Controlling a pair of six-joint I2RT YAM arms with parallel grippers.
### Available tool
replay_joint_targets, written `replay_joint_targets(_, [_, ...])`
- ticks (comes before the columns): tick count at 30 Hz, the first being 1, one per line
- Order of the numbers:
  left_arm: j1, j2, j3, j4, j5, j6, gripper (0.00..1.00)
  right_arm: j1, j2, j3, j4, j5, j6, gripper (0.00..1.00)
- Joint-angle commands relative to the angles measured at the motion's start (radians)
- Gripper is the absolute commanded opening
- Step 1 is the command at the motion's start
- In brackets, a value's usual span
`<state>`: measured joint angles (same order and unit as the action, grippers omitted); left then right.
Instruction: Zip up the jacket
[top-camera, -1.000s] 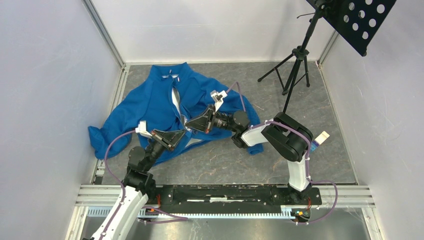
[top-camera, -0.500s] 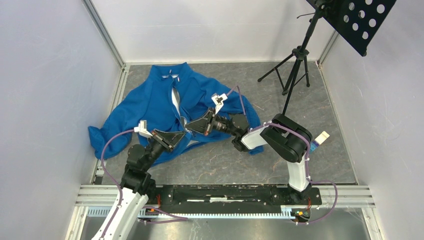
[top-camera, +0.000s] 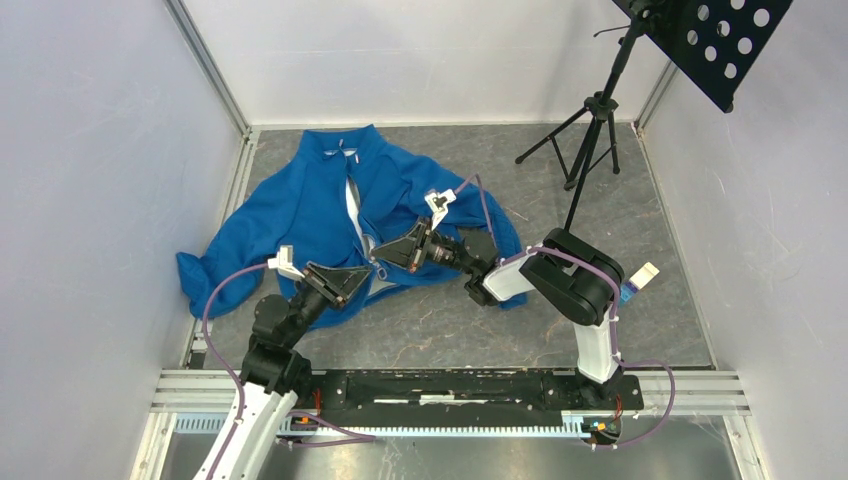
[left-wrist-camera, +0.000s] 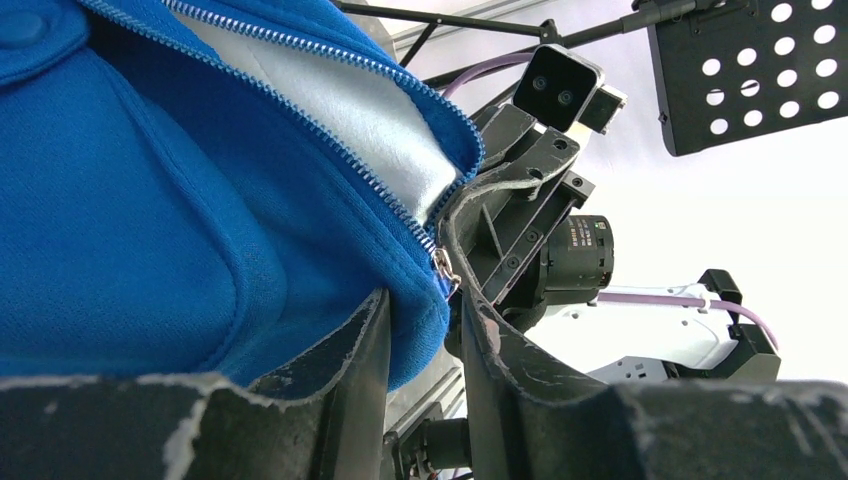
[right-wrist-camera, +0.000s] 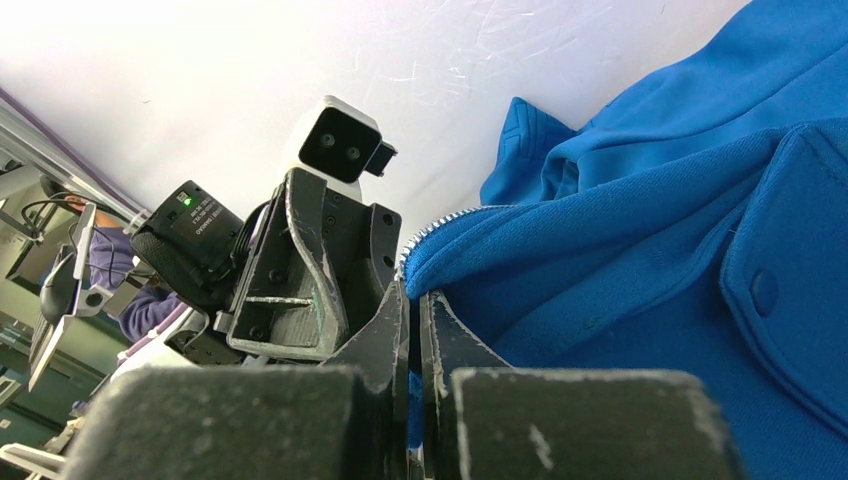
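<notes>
Though unseen overhead, slider seemingly unheld, jacket

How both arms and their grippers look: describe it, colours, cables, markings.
Both the left arm and right arm have white links with black joints and a purple cable looping alongside. The left gripper and right gripper are black, wedge-shaped, with scuffed fingers and a white camera box on top.
</notes>
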<state>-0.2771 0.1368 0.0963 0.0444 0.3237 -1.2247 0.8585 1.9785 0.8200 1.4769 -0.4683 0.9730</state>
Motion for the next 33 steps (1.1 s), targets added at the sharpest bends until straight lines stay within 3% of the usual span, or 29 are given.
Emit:
replay_joint_targets(1, [-0.004,0.003,-0.002,0.021,0.026,-0.010,0.38,0.011,-0.019,0.000,0.479,0.031,0.006,0.00])
replay_joint_targets(12, [-0.004,0.062,-0.005,0.108,0.039,-0.038,0.26,0.020,-0.021,-0.015,0.479,0.044,-0.006,0.00])
replay_joint_targets(18, [-0.004,0.032,-0.010,0.081,0.038,-0.007,0.02,0.022,-0.024,-0.033,0.478,0.064,-0.007,0.00])
replay_joint_targets(27, [-0.004,0.052,0.091,-0.259,0.068,0.215,0.02,0.022,-0.083,-0.088,0.333,0.143,-0.023,0.00])
replay_joint_targets(33, [-0.004,0.067,0.082,-0.289,0.097,0.222,0.02,0.028,-0.060,-0.073,0.272,0.160,0.010,0.00])
